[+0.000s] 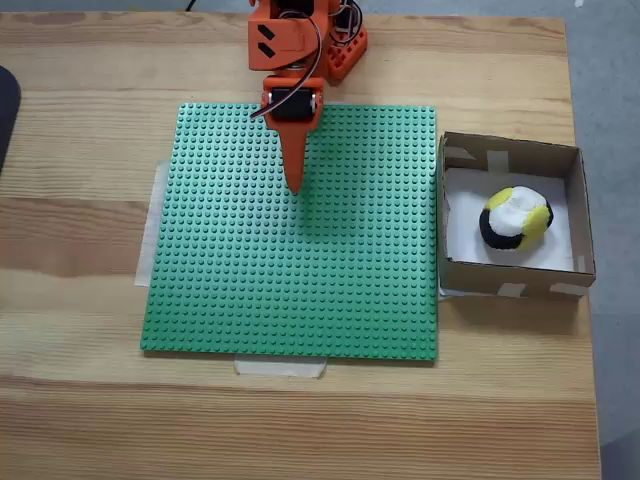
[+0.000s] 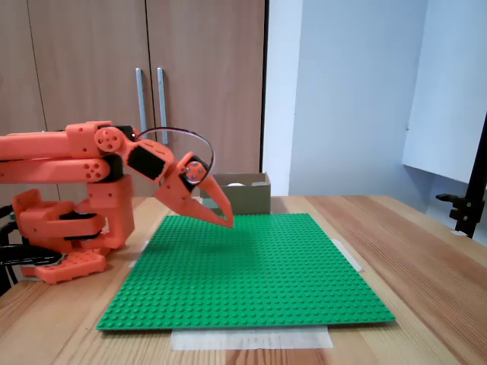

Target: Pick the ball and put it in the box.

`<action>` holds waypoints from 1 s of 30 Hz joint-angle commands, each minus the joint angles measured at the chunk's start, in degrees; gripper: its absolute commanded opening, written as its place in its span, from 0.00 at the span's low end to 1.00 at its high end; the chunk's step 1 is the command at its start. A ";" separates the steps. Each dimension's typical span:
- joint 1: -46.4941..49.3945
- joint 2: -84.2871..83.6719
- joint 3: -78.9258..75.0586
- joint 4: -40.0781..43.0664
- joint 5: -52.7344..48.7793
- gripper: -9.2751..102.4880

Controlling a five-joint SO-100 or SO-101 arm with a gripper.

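The ball (image 1: 515,218), patched yellow, black and white, rests inside the box (image 1: 510,152), a shallow brown cardboard box with a white floor at the right of the green plate. In a fixed view from the side, the box (image 2: 247,196) stands at the far end of the table and a sliver of the ball (image 2: 235,183) peeks over its rim. My orange gripper (image 1: 294,185) hangs above the upper middle of the green plate, well left of the box. Its fingers are together with nothing between them, also seen from the side at the gripper (image 2: 227,220).
A large green studded baseplate (image 1: 290,300) is taped to the wooden table (image 1: 80,400). The arm's orange base (image 2: 65,228) stands at the plate's far edge. A dark object (image 1: 5,110) lies at the left table edge. Wooden cupboards (image 2: 152,91) stand behind.
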 commanded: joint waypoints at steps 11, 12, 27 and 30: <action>0.53 0.62 2.11 -0.79 -0.18 0.08; 0.44 0.62 2.11 -0.79 -0.18 0.08; 0.00 0.62 2.11 -0.79 -0.70 0.08; 0.00 0.62 2.11 -0.79 -0.70 0.08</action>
